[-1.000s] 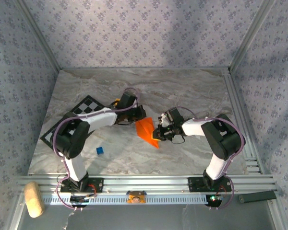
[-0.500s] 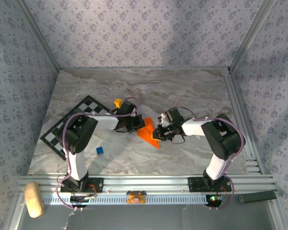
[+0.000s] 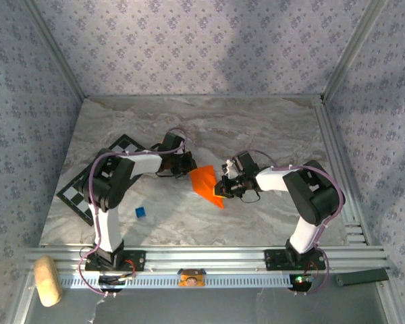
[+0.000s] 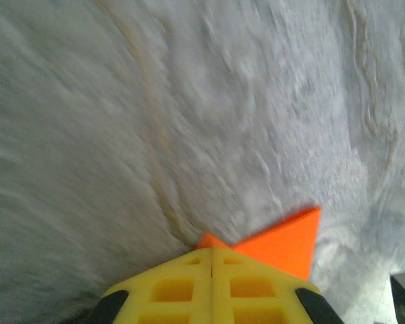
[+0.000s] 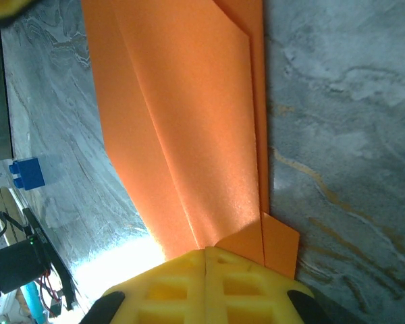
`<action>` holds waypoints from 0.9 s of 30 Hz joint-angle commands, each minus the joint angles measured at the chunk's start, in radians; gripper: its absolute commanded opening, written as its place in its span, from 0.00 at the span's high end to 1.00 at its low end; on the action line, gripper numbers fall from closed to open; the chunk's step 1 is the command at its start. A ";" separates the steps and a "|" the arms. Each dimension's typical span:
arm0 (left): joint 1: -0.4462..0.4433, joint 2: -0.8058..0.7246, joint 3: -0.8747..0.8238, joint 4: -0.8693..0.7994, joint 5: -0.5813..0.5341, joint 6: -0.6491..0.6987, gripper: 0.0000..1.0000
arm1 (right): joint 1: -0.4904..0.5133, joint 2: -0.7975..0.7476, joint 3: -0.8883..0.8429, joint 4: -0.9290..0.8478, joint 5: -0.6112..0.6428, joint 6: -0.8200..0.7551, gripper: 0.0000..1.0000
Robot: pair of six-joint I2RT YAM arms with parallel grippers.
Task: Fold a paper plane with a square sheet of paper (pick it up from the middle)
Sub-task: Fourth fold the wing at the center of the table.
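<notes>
The square sheet of paper (image 3: pixel 206 183) is bright orange and folded into a pointed, paper-plane-like wedge on the marble table, its tip toward the near side. My left gripper (image 3: pixel 190 169) is at its far-left corner. In the left wrist view the yellow fingers (image 4: pixel 189 287) are pressed together, with an orange corner at their seam and a triangle of paper (image 4: pixel 287 241) just beyond. My right gripper (image 3: pixel 222 185) is shut on the paper's right edge. In the right wrist view the creased paper (image 5: pixel 189 121) stretches away from the closed fingertips (image 5: pixel 243 287).
A black-and-white checkered board (image 3: pixel 75 192) lies at the left, partly under the left arm. A small blue cube (image 3: pixel 141 212) sits near the left arm's base. Metal rails (image 3: pixel 337 169) run along the table's right edge. A cork-coloured roll (image 3: pixel 47 280) lies beyond the near-left corner.
My left gripper dipped toward the near side, narrowing the paper, then moved back to the far-left corner, and the paper looks wide again. The right arm has held still.
</notes>
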 commanded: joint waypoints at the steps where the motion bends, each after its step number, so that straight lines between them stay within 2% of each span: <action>1: 0.035 0.015 0.036 -0.045 -0.068 0.047 0.95 | -0.009 0.034 -0.050 -0.161 0.067 -0.022 1.00; 7: 0.011 -0.089 0.031 -0.038 -0.057 0.047 0.91 | -0.010 0.030 -0.050 -0.157 0.067 -0.015 1.00; 12: -0.051 -0.148 0.011 -0.022 -0.058 0.041 0.90 | -0.010 0.029 -0.043 -0.158 0.063 -0.012 1.00; 19: -0.137 -0.086 -0.019 0.036 -0.005 0.015 0.92 | -0.012 0.019 -0.029 -0.165 0.060 -0.014 1.00; 27: -0.150 -0.018 -0.043 0.011 -0.053 0.015 0.93 | -0.014 -0.002 -0.018 -0.170 0.051 -0.011 1.00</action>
